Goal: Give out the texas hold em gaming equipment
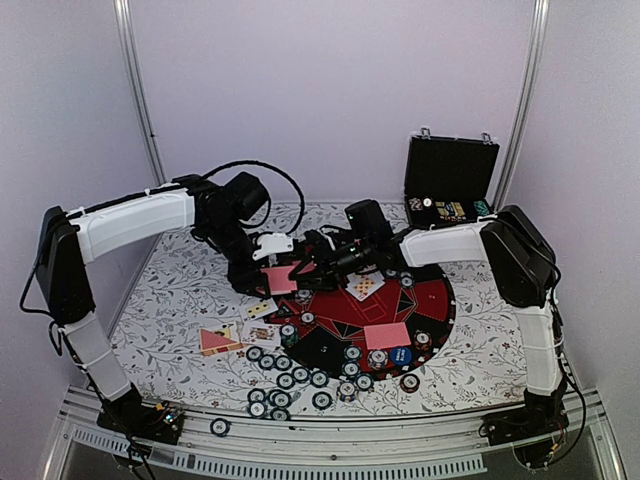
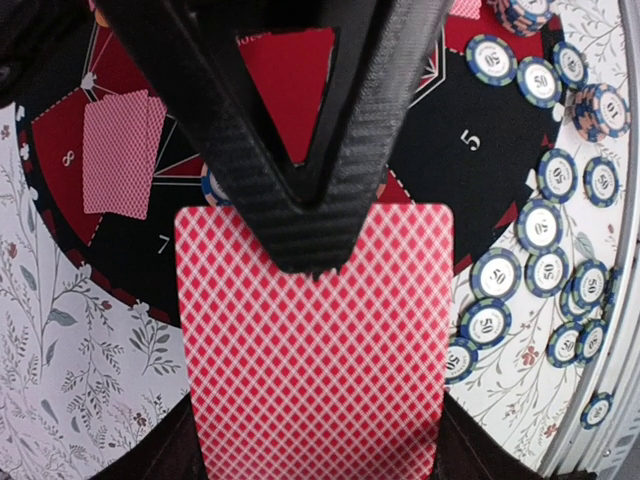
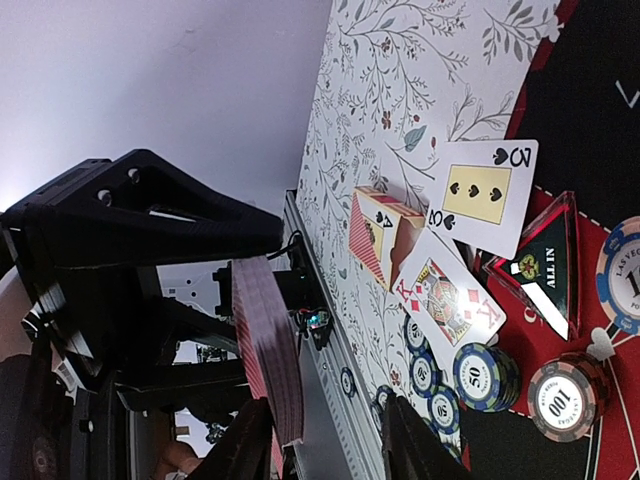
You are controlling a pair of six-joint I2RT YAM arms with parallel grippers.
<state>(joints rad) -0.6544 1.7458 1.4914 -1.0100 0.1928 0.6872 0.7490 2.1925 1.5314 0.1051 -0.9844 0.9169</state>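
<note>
Farthest left on the floral tablecloth [image 1: 170, 290] we see a card box [image 1: 218, 340] showing an ace. Just beside it lie a face-up three of spades [image 1: 262, 309] and a king [image 1: 262, 333]. In front of these, blue-and-white poker chips [image 1: 285, 380] are scattered along the near rim of the round red-and-black mat [image 1: 435, 300], some on the cloth and some on the mat.

Above the mat's left rim hangs the left gripper [image 1: 283, 268], its fingers pressed against the sides of a deck of red-backed cards [image 1: 278, 279]. From its own wrist camera we see only the top card's lattice back under the black fingers. The right wrist camera views the deck edge-on and shows it to be a thick stack.

Just to the right, the right gripper [image 1: 305, 265] faces the deck with its fingers spread and nothing pinched between them. The deck's end lies close to one finger, but we cannot tell whether they touch.

Further right on the mat lie a face-up card [image 1: 365, 285], a face-down card [image 1: 387, 335] and a blue button disc [image 1: 400, 355]. At the far right corner a black case [image 1: 450, 180] stands open.
</note>
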